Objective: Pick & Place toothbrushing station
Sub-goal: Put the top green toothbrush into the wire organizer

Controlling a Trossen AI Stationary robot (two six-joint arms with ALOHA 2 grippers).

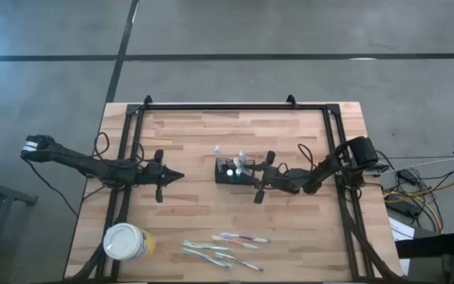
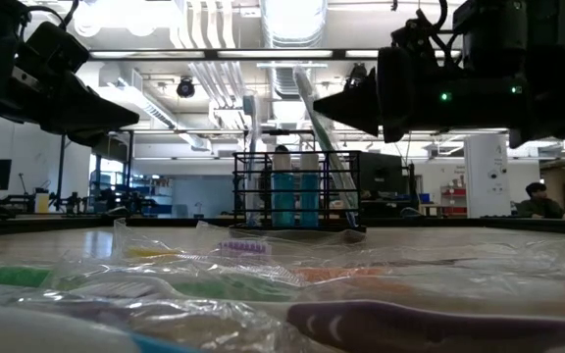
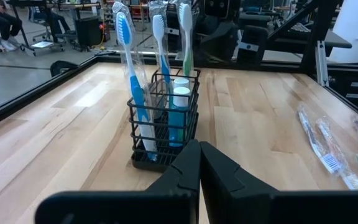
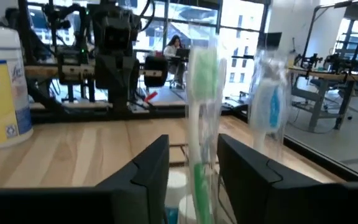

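The black mesh caddy (image 1: 228, 170) stands upright on the wooden table's middle; it also shows in the left wrist view (image 3: 163, 118) and the low view (image 2: 292, 191). Wrapped toothbrushes and blue tubes stick up out of it. My right gripper (image 1: 252, 177) is open just right of the caddy, level, with its fingers on either side of a wrapped green toothbrush (image 4: 204, 124) that leans in the caddy. My left gripper (image 1: 173, 176) is shut and empty, to the caddy's left, pointing at it (image 3: 199, 168). My right gripper's fingers stand level on either side of the green toothbrush's wrapped upper part (image 4: 211, 143), coming from the table's right. One finger (image 4: 241, 168) lies close against the wrap. I cannot tell whether it touches. The toothbrush's lower end stays in the caddy.
Several wrapped toothbrushes (image 1: 227, 246) lie on the table near the front edge. A round white tub with a yellow label (image 1: 128, 241) stands at the front left. A black frame (image 1: 227, 106) runs round the table's sides and back.
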